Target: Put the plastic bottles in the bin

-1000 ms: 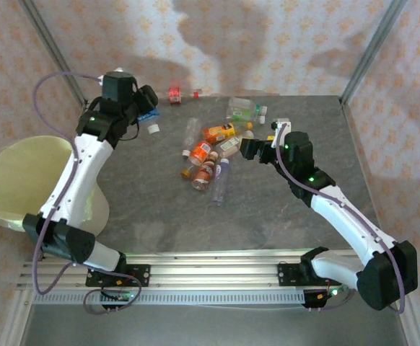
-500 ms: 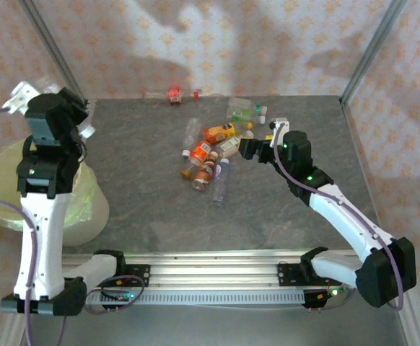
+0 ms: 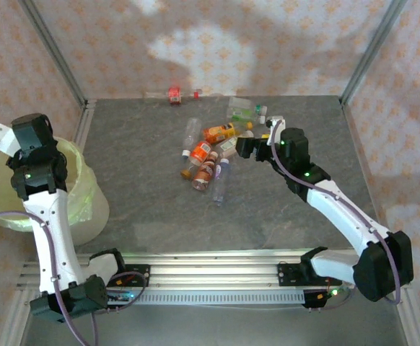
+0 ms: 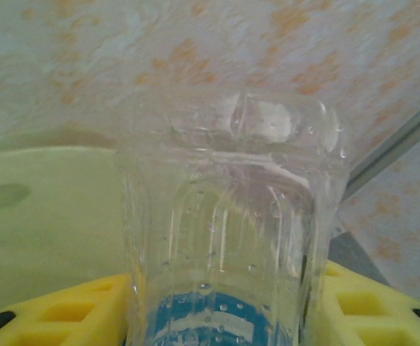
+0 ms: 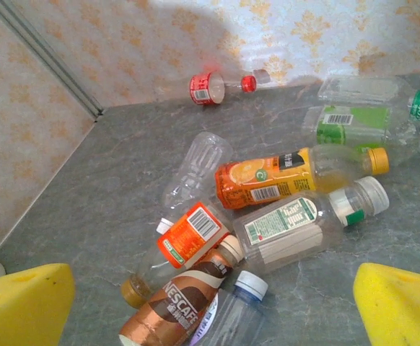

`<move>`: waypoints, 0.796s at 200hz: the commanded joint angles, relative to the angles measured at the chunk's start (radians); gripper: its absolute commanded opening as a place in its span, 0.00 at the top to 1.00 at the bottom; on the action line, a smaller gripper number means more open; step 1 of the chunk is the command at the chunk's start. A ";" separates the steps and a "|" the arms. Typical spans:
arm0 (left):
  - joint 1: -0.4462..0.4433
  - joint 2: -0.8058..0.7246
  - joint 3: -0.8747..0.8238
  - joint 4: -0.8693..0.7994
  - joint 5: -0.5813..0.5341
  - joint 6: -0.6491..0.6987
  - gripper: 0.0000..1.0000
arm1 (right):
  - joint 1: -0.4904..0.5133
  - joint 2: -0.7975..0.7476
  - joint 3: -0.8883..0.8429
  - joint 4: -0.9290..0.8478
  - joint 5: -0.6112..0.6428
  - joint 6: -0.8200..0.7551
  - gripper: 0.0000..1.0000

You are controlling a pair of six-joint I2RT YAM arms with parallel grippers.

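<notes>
On the left, the left gripper (image 4: 221,313) was clenched on a clear blue-labelled bottle (image 4: 224,216), yellow pads (image 4: 58,313) on either side, above the pale bin (image 3: 87,205) at the table's (image 3: 138,216) left edge. Mid-table the other bottles (image 3: 210,155) lay in a loose heap, a red-labelled bottle (image 3: 174,94) apart by the back wall. Further right, the right gripper (image 3: 245,146) hung just beside the heap, jaws spread wide, grasping nothing.

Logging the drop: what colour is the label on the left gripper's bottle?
Blue label; clearest in the left wrist view.
</notes>
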 commanded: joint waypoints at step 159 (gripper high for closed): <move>0.154 -0.137 -0.175 -0.158 -0.025 -0.128 0.19 | -0.002 0.067 0.111 0.025 -0.116 0.077 0.01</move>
